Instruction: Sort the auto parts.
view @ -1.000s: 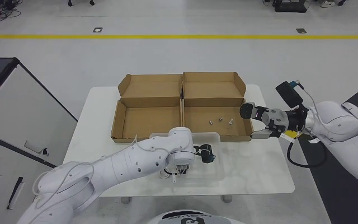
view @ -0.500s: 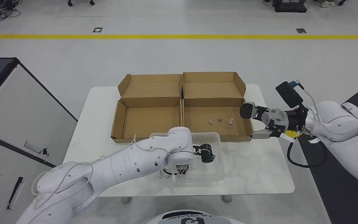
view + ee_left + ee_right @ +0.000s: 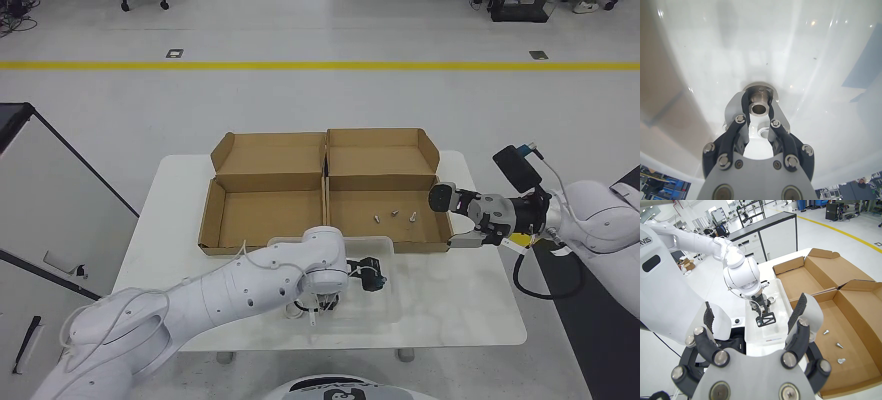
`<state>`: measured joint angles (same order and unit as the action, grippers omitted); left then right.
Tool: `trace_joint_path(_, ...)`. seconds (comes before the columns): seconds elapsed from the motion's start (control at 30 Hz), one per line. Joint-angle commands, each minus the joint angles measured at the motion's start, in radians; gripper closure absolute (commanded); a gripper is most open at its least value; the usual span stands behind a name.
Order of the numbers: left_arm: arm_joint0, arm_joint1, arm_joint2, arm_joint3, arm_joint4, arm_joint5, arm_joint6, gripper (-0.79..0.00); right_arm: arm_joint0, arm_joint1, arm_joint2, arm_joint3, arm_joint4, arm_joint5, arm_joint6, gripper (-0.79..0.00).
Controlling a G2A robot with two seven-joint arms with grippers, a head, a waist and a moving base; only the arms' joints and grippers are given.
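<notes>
My left gripper is down inside a clear plastic tray and is shut on a metal flanged bushing, fingers pressing both sides of its hub. A second metal ring lies on the tray floor just left of the fingers. From above, the left gripper sits over the tray's middle. My right gripper hangs open and holds nothing; in the top view the right gripper is just off the right end of the right cardboard box. Three small bolts lie in that box.
The left cardboard box stands next to the right one, both with lids folded back, directly behind the tray. In the right wrist view the left arm's gripper shows in the tray, with a metal ring beside it and bolts in the box.
</notes>
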<state>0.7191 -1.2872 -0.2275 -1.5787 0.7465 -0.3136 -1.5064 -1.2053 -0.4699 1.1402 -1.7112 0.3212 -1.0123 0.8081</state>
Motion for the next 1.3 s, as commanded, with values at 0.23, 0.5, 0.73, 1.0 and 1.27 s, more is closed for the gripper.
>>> trace_joint_path(0.23, 0.005, 0.008, -0.018, -0.027, 0.018, 0.008, -0.006, 0.0, 0.0, -0.001, 0.0, 0.0, -0.001, 0.0, 0.0, -0.785)
trace_joint_path(0.5, 0.007, 0.058, -0.075, -0.169, 0.003, 0.04, -0.029, 0.0, 0.0, -0.001, 0.0, 0.0, -0.001, 0.0, 0.0, -0.785)
trace_joint_path(0.73, -0.034, 0.127, -0.083, -0.305, -0.044, 0.078, -0.029, 0.0, 0.0, -0.001, 0.0, 0.0, -0.001, 0.0, 0.0, -0.785)
trace_joint_path(1.0, -0.044, 0.138, -0.082, -0.323, -0.057, 0.087, -0.029, 0.0, 0.0, -0.001, 0.0, 0.0, -0.001, 0.0, 0.0, -0.785)
trace_joint_path(1.27, 0.016, 0.18, -0.224, -0.33, -0.114, 0.072, 0.173, 0.0, 0.0, -0.001, 0.0, 0.0, -0.001, 0.0, 0.0, -0.785)
